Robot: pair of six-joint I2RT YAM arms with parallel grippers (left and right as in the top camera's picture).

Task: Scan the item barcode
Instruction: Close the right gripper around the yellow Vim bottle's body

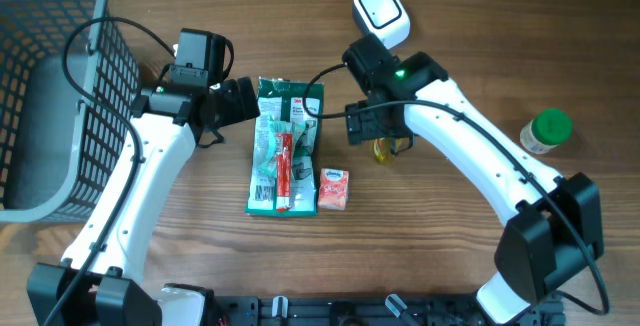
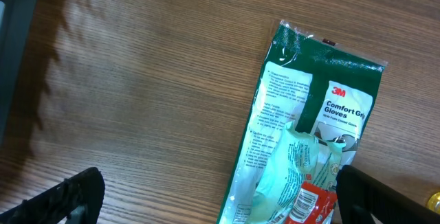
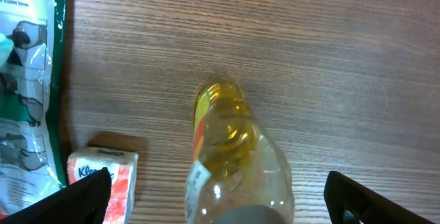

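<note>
Right gripper (image 3: 220,198) is hanging above the wooden table (image 1: 430,261) with its jaws spread wide and nothing held. In the right wrist view one dark fingertip (image 3: 81,194) is sitting at the lower left corner of the frame and the other at the lower right.

The small clear plastic bottle of yellow liquid (image 3: 230,155) is standing upright on the table between those fingers, clear of both, its top end pointing towards the wrist. In the overhead view the bottle (image 1: 385,149) is showing only as a yellow sliver under the right gripper (image 1: 372,131). The white square-faced scanner (image 1: 381,13) is sitting well apart, towards the far edge of the table.

Left gripper (image 2: 227,198) is also wide open and empty, hovering just left of the green flat packet of gloves (image 2: 309,107).

Limits of view:
- The bottle's top end is running off the bottom of the right wrist frame.
- A strip of its label is showing, but no barcode can be made out.
- The orange-and-white tissue pack (image 3: 103,172) is being cut off by the frame edge and partly covered by the left-hand fingertip.
- The gloves packet is running off the bottom of the left wrist frame.
</note>
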